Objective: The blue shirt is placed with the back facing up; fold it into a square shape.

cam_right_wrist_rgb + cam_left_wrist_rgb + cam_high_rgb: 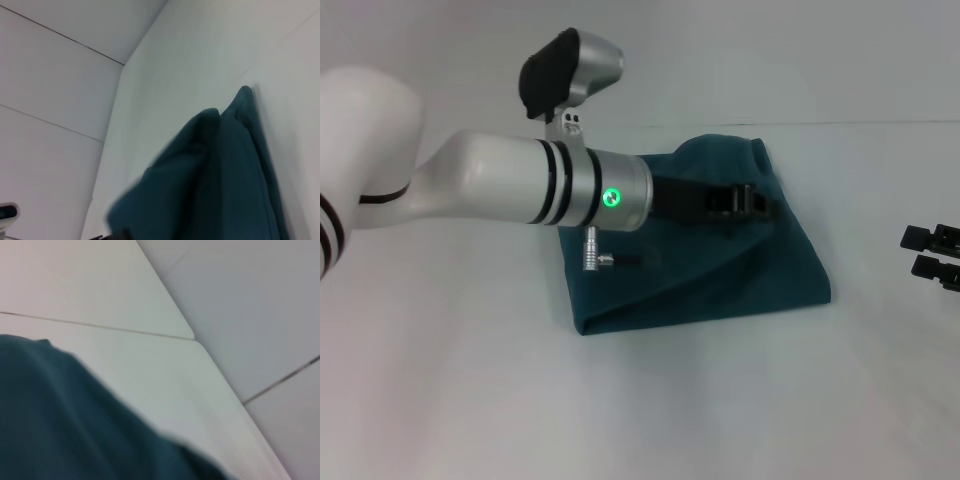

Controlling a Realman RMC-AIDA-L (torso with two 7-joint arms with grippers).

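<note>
I see the blue shirt [720, 270] lying on the white table [470, 400], just past the middle of my head view. It is already folded into a compact, roughly four-sided bundle, with one near edge running straight and a raised hump at the far corner.

My left arm reaches across from the left, and the left gripper [752, 202] sits over the far part of the bundle. It seems to rest on or just above the cloth; I cannot tell whether its fingers are spread, closed, or pinching fabric.

The right gripper [932, 254] waits at the right edge, well apart from the shirt, its two dark fingers parted with nothing between them.

I judge the folding mostly done. What is left is flattening that hump and squaring the slanted edges.
</note>
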